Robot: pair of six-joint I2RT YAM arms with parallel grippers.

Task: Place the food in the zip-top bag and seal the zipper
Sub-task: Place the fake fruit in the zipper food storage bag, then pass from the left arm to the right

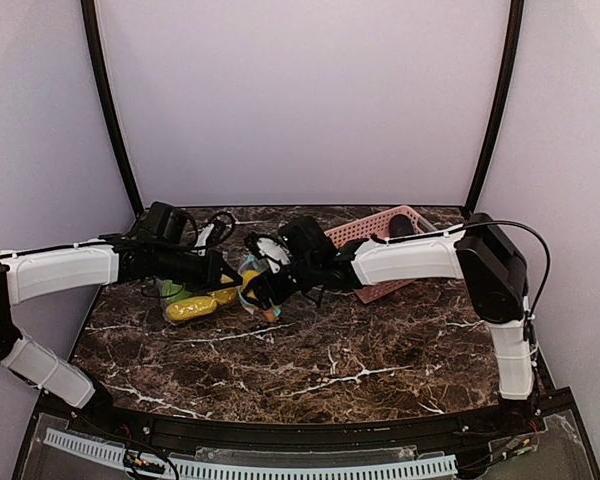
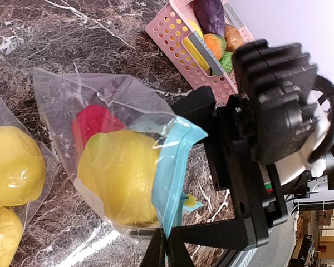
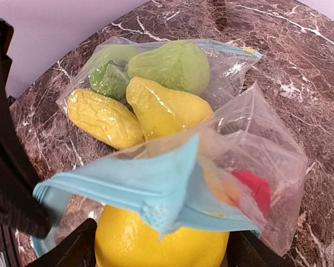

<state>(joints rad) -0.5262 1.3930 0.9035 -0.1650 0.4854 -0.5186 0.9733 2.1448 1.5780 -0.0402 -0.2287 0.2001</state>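
A clear zip-top bag [image 2: 100, 105] with a blue zipper strip [image 3: 139, 183] hangs over the marble table [image 1: 310, 360]. My left gripper [image 2: 167, 247] is shut on that strip's edge. A large yellow fruit [image 3: 161, 245] sits in the bag's mouth, with a red food piece [image 2: 94, 122] deeper inside. The fingers of my right gripper [image 3: 161, 253] stand wide on either side of the yellow fruit. In the left wrist view they show a little apart from it. More food, purple [image 2: 210, 14] and orange, lies in the pink basket [image 2: 178, 33].
A second clear bag [image 3: 172, 72] lies to the left on the table, holding green and yellow food. The pink basket [image 1: 380, 235] stands at the back right under my right arm. Black frame posts and pale walls close in the table's sides and back.
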